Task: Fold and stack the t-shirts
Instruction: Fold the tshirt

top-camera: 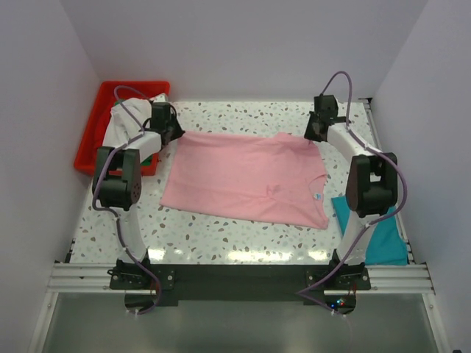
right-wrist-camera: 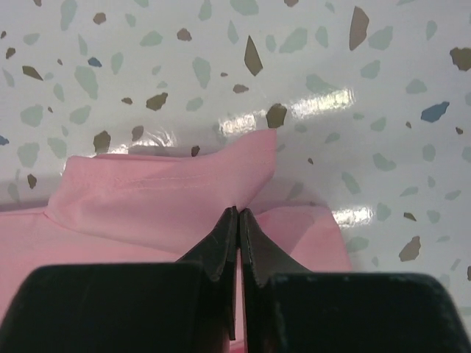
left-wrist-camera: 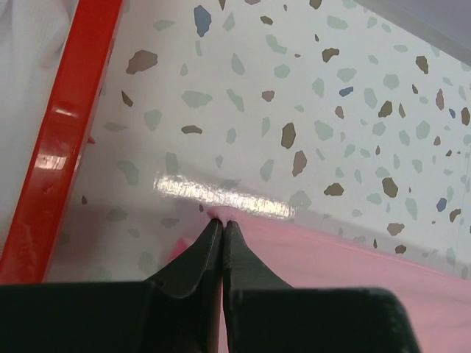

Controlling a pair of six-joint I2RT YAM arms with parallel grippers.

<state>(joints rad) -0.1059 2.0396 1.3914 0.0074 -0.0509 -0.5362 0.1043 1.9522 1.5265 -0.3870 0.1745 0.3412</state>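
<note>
Step in hand: first fold of the pink shirt, grip stage.

1. Walls (top-camera: 243,44). Plain white, closing the bench on three sides, so there is little room to swing wide.
2. Bench (top-camera: 221,239). Glossy pale terrazzo with dark flecks. It looks slick, so I judge cloth would slide if dragged.
3. Pink shirt (top-camera: 246,180). Spread flat mid-bench, hem to my left, neck and label to my right. Not yet folded. Both far corners are in my grip.
4. Crate (top-camera: 90,143). Red, at the far left corner, just beside my left arm. Holds a white shirt (top-camera: 121,121), heaped.
5. Teal shirt (top-camera: 377,237). At the near right edge, partly under my right arm. I cannot tell whether it is folded.
6. Left fingers (left-wrist-camera: 223,224). Closed, with a nip of pink at the tips. This is the far hem corner, near the crate's rim.
7. Right fingers (right-wrist-camera: 239,215). Closed on the far sleeve, with cloth bunched around them.

Next move, as I judge it: open both grippers to let go of the cloth, then close the right one again. Risk: the left nip is thin and may slip.
</note>
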